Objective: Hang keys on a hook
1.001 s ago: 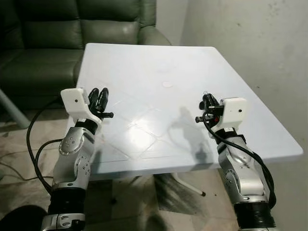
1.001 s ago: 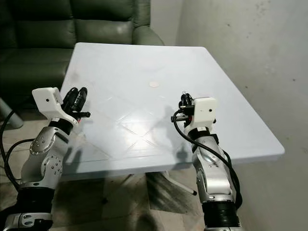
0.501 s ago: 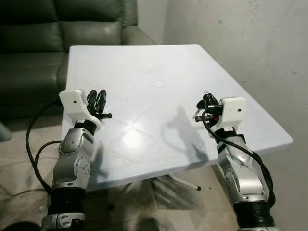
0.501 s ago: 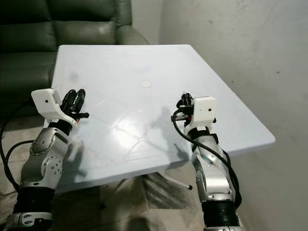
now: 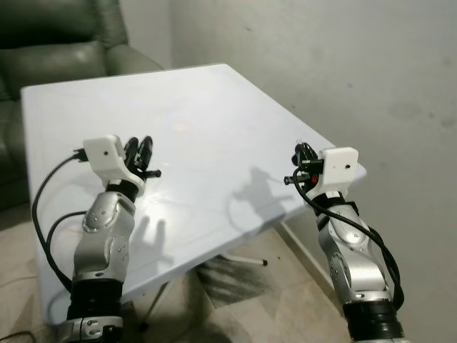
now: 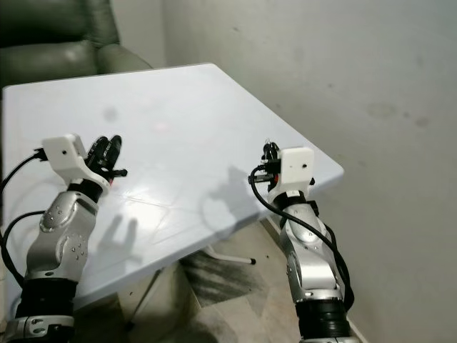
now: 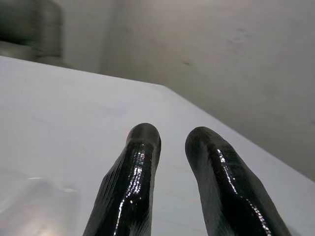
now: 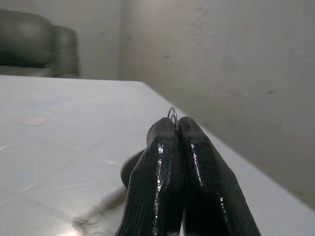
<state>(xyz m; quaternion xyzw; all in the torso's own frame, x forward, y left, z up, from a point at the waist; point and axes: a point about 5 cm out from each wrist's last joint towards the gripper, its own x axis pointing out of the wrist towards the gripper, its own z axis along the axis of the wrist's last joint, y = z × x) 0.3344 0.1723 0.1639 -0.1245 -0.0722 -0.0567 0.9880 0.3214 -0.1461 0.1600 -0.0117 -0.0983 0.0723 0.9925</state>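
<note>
white plastic bench (image 5: 214,107), glossy, set with 1 corner toward a grey plaster wall (image 5: 343,64). dark green leather sofa (image 5: 64,50) behind the bench on the robot's left. tiled floor (image 5: 285,286) below, with the bench's white legs (image 5: 243,259) showing under the near edge.

left gripper (image 5: 140,150): raised over the near left part of the bench, above the surface, not touching it. left wrist view shows the 2 black fingers (image 7: 133,187) slightly apart with a narrow gap between the tips; nothing held between them.

right gripper (image 5: 303,156): raised near the bench's right corner, inside its edge toward the wall. right wrist view shows the 2 fingers (image 8: 162,167) pressed together along their length. a thin silver ring (image 8: 172,114) sticks up from between the tips, so the gripper is closed on it. this looks like the ring of the keys; the keys themselves are hidden by the fingers and cannot be made out. a small red spot shows at the gripper base in the eye views; too small to tell what it is.

shadows of both arms fall on the bench top (image 5: 250,193).

a faint round mark (image 5: 182,126) sits on the bench near its middle.
</note>
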